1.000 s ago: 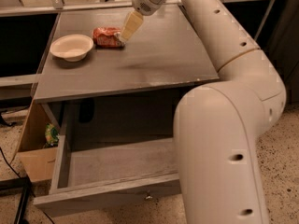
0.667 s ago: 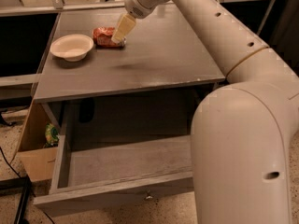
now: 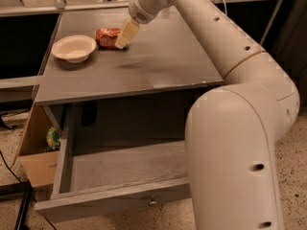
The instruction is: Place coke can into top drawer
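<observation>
The coke can (image 3: 106, 37), red-orange and dented, lies on its side on the grey tabletop (image 3: 163, 61), just right of the cream bowl (image 3: 74, 48). My gripper (image 3: 122, 43) reaches down from the arm at the top, and its cream finger tips hover open above the tabletop, short of the can, not touching it. The top drawer (image 3: 120, 169) is pulled open below the tabletop, its inside bare, with a small metal knob (image 3: 152, 201) on its front panel.
A brown cardboard box (image 3: 36, 147) with a green packet (image 3: 52, 139) inside stands on the floor left of the drawer. My large arm body (image 3: 240, 143) fills the right side, in front of the drawer's right part.
The gripper has moved a little left and down, ending in the air, short of the can. The can and bowl have not moved.
</observation>
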{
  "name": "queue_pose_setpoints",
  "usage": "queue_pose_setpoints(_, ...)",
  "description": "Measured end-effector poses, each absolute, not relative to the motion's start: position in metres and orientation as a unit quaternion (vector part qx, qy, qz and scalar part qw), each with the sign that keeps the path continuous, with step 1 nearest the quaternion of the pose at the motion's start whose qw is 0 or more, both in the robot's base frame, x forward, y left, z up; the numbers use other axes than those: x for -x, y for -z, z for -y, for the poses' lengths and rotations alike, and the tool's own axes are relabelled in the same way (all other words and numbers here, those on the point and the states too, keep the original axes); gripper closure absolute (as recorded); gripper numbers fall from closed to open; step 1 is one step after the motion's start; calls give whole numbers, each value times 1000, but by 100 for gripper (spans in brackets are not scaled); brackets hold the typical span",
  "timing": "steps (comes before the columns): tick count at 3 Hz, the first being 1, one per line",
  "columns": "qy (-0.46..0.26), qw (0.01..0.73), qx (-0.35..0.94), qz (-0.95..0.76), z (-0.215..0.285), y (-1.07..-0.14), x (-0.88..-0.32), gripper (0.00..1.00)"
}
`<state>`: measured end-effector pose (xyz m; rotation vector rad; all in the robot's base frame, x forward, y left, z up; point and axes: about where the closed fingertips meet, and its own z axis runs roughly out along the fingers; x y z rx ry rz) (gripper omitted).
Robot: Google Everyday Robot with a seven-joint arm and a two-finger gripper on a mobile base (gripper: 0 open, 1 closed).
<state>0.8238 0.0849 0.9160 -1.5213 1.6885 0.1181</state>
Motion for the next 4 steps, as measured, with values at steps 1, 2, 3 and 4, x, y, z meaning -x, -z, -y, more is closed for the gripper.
queue_pose_setpoints(1,-60,411,599,-685,-84,-901,-833,0)
queue_pose_setpoints(2,-80,406,590,-693,-87,-885,-842,0)
queue_pose_setpoints(3,-95,402,585,-698,-90,-875,-847,0)
queue_pose_setpoints(4,-117,395,581,-702,-98,-863,-849,0)
